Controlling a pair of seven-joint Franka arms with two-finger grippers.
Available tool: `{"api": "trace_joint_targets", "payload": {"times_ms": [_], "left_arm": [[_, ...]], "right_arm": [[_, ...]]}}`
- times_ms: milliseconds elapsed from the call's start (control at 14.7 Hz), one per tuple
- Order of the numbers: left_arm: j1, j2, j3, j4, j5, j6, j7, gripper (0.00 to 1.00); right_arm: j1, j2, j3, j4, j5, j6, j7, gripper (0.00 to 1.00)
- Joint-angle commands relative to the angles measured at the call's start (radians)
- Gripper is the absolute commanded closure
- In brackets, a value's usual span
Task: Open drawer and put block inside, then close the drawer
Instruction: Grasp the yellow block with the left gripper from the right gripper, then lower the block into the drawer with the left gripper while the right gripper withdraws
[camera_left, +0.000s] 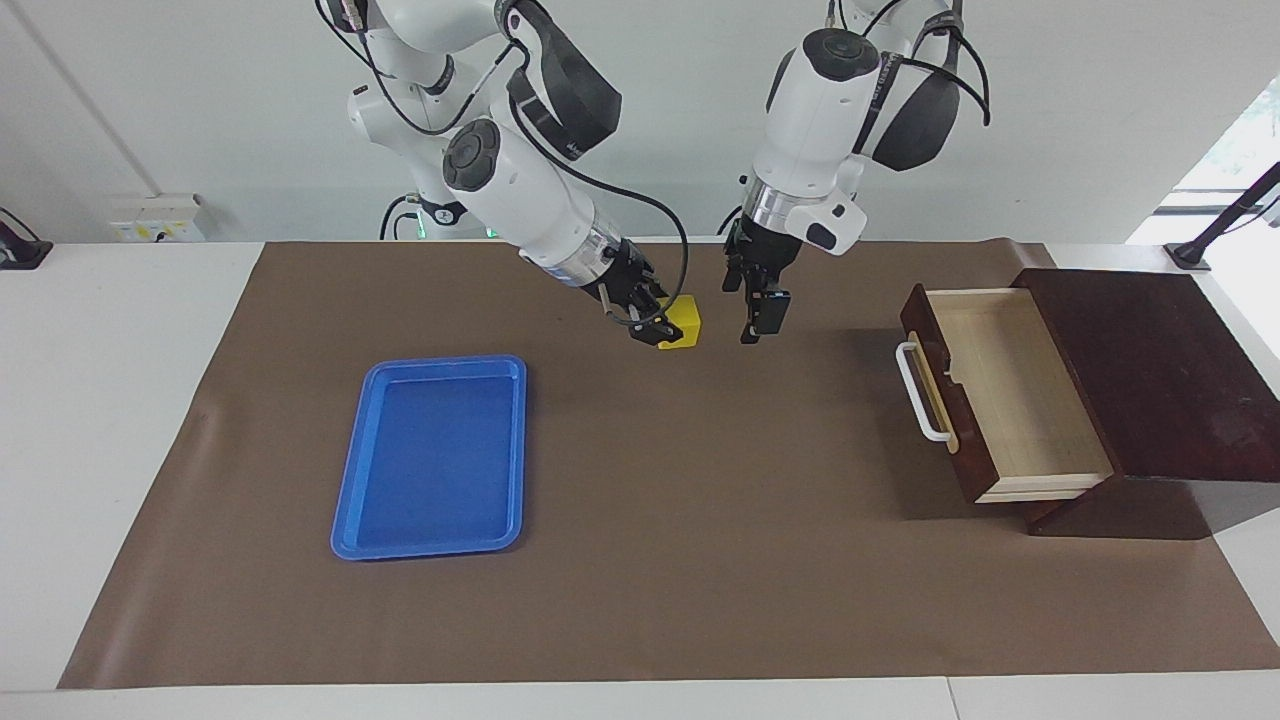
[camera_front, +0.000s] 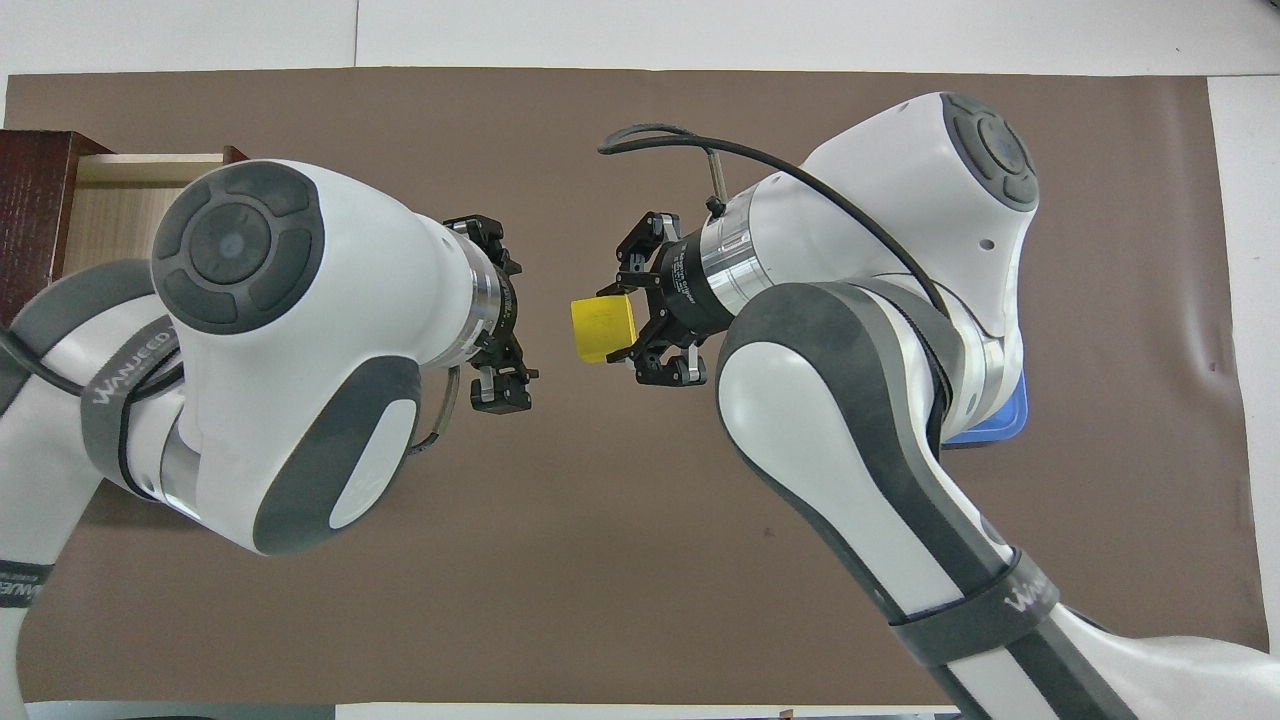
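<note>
Facing view
- The drawer (camera_left: 1000, 395) stands pulled out of its dark wooden box (camera_left: 1150, 380) at the left arm's end of the table. Its pale interior is exposed, and its white bar handle (camera_left: 918, 392) faces the middle of the table.
- The block (camera_left: 684, 321) is held in the air over the middle of the brown mat (camera_left: 650, 560), toward the robots' edge. It is lifted well clear of the mat.
- The right gripper (camera_left: 652, 322) comes in at a slant from the right arm's end; its fingers are clamped on the block.
- The left gripper (camera_left: 762, 322) hangs point-down just beside the block, between the block and the drawer, apart from both. Its fingers are spread and hold nothing.
- A blue tray (camera_left: 435, 455) lies flat on the mat toward the right arm's end, farther from the robots than the block.

Overhead view
- The block (camera_front: 603, 328) shows between the two grippers, at the tip of the right gripper (camera_front: 632, 322), whose fingers bracket it on two sides.
- The left gripper (camera_front: 500, 330) faces the block across a strip of bare mat (camera_front: 640, 560), not touching it.
- A corner of the drawer (camera_front: 120, 205) and its box (camera_front: 35, 220) shows beside the left arm.
- Only a corner of the blue tray (camera_front: 1000, 420) shows under the right arm.
</note>
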Motion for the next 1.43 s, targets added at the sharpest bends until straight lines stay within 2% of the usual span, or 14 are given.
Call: {"api": "trace_joint_targets", "payload": {"times_ms": [0, 408, 680, 748, 816, 1020, 1088, 1360], "left_arm": [[-0.047, 0.03, 0.018, -0.005, -0.01, 0.018, -0.059, 0.0], [-0.091, 0.082, 0.018, 0.029, -0.005, 0.031, -0.165, 0.0], [-0.1, 0.084, 0.018, 0.038, -0.005, 0.019, -0.165, 0.0], [-0.1, 0.084, 0.018, 0.038, -0.005, 0.019, -0.165, 0.06], [-0.1, 0.084, 0.018, 0.038, -0.005, 0.022, -0.165, 0.22], [-0.1, 0.084, 0.018, 0.036, -0.005, 0.03, -0.165, 0.91], [-0.1, 0.084, 0.018, 0.036, -0.005, 0.03, -0.164, 1.0], [-0.097, 0.084, 0.018, 0.036, -0.005, 0.031, -0.161, 1.0]], "right_arm": [[0.0, -0.028, 0.003, -0.035, 0.039, 0.011, 0.015, 1.0], [-0.002, -0.028, 0.003, -0.03, 0.049, 0.008, 0.014, 1.0], [-0.003, -0.027, 0.003, -0.027, 0.049, 0.006, 0.014, 1.0], [-0.003, -0.027, 0.003, -0.026, 0.049, 0.006, 0.014, 1.0], [-0.003, -0.027, 0.003, -0.026, 0.049, 0.006, 0.014, 1.0], [-0.005, -0.025, 0.003, -0.024, 0.051, 0.006, 0.014, 1.0], [-0.005, -0.025, 0.003, -0.024, 0.051, 0.006, 0.014, 1.0], [-0.009, -0.025, 0.003, -0.021, 0.059, -0.001, 0.014, 1.0]]}}
